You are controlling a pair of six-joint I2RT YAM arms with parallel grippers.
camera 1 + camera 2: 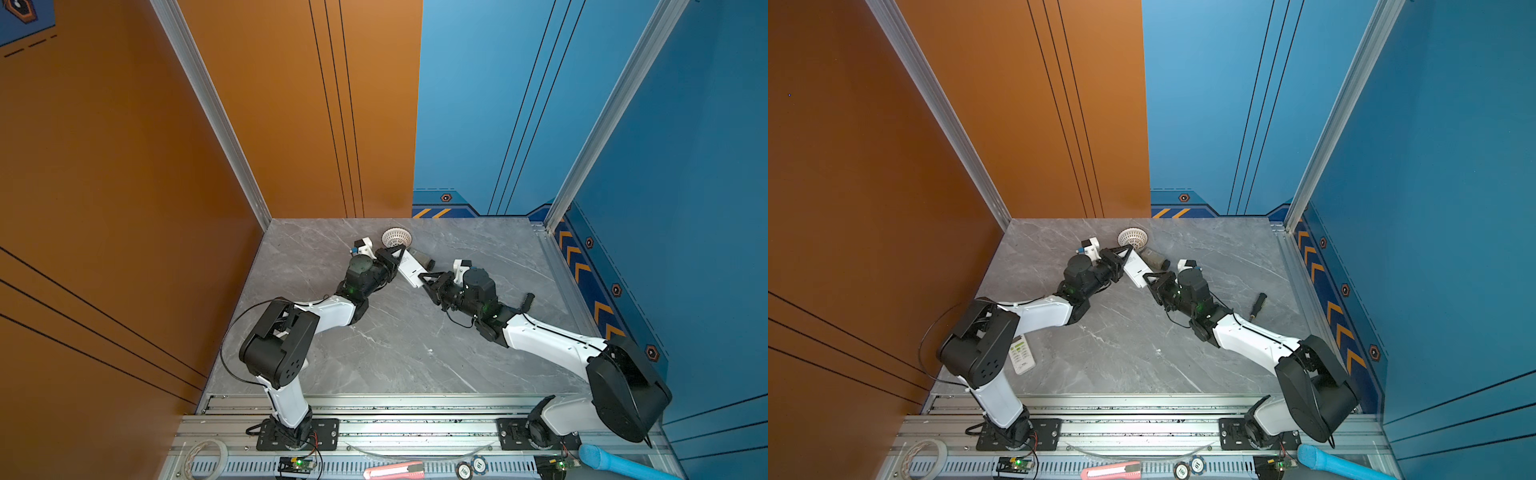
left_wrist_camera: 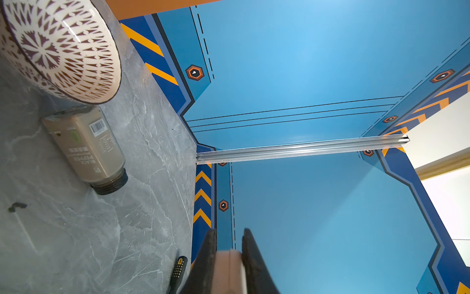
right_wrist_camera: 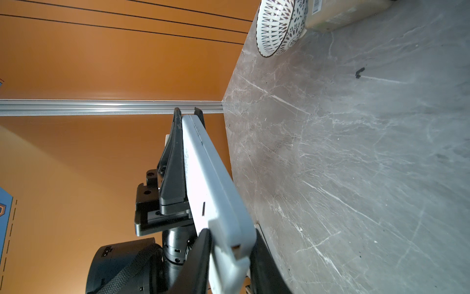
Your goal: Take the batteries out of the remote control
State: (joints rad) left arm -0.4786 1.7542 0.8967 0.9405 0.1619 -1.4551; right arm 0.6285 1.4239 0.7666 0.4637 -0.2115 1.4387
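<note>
**Over the table's far middle: one remote, two grips**

Across the lower half of both top views lies the grey marble table (image 1: 395, 353), with both arms reaching from its near rail toward the far middle. Just beyond them sit a patterned bowl (image 1: 397, 237) and a pepper jar (image 1: 424, 258) lying on its side. A second remote (image 1: 1021, 353) lies at lower left under the left arm.

The white remote control (image 1: 409, 270) is held clear of the table, slanting between the two grippers. The left gripper (image 2: 229, 244) is clamped on the end nearer the bowl. The right gripper (image 3: 230, 244) has its fingers pressed against both faces of the opposite end, so it too looks to be pinching the remote. A dark-handled tool (image 1: 1258, 305) lies well apart at the right.

No batteries show in any view; they are probably inside the closed body.

The step in hand looks like settling a two-handed hold before opening the cover. A small notch (image 3: 236, 248) at the right gripper's end may be the catch. The left grip should act as a firm anchor while the right pulls along the remote's length rather than twisting. Keeping the remote low over bare table should stop freed batteries rolling far.
</note>
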